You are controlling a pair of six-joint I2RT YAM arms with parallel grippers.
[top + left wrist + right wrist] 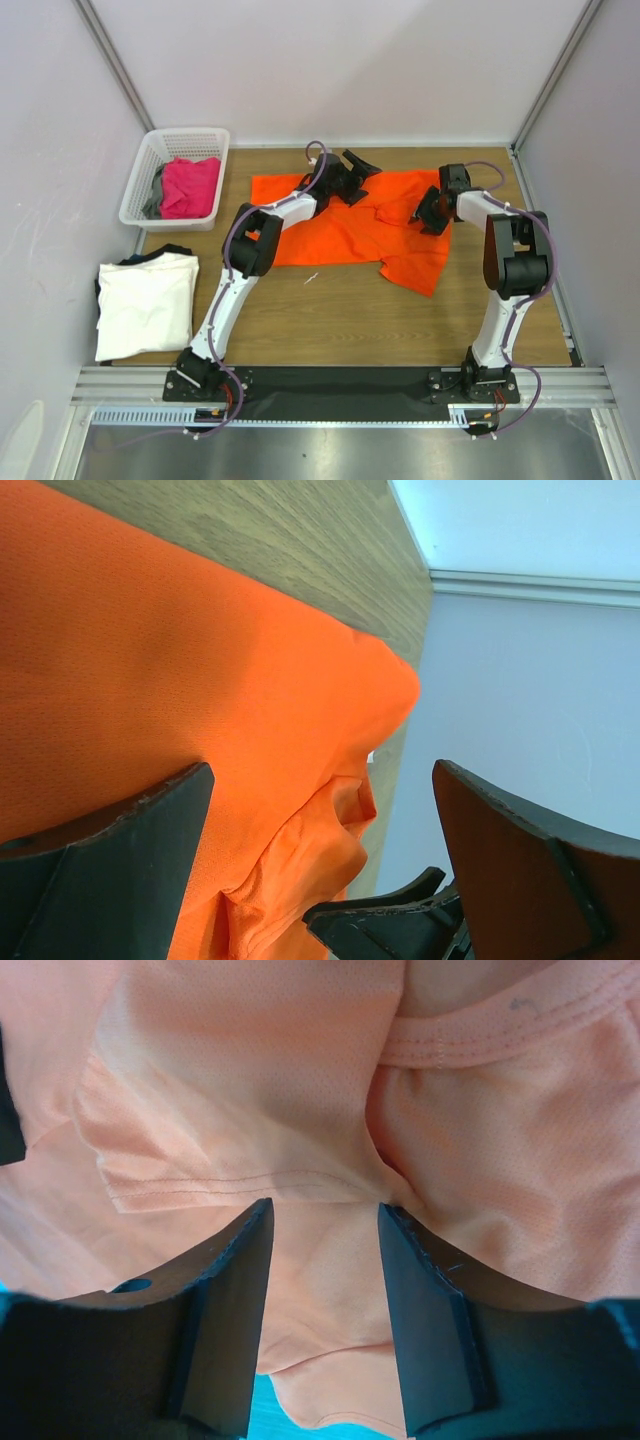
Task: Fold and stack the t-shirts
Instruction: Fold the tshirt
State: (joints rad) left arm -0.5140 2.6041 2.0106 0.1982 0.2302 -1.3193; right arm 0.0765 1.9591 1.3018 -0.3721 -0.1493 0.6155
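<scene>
The bright orange t-shirt [340, 230] lies spread and rumpled on the far middle of the table. My left gripper [360, 170] is open over its far edge; in the left wrist view [322, 770] the jaws stand wide apart above the orange cloth [150, 660]. My right gripper [428, 212] is open low on the shirt's right part; in the right wrist view [325, 1208] its fingers straddle a fold of the cloth [300, 1080]. A folded white t-shirt [148, 300] lies at the left on a dark one [170, 250].
A white lattice basket [175, 140] at the far left holds the magenta-pink shirt [190, 185] and the grey one [155, 197]. The right gripper's fingers [385, 910] show close by in the left wrist view. Walls close in the far and side edges.
</scene>
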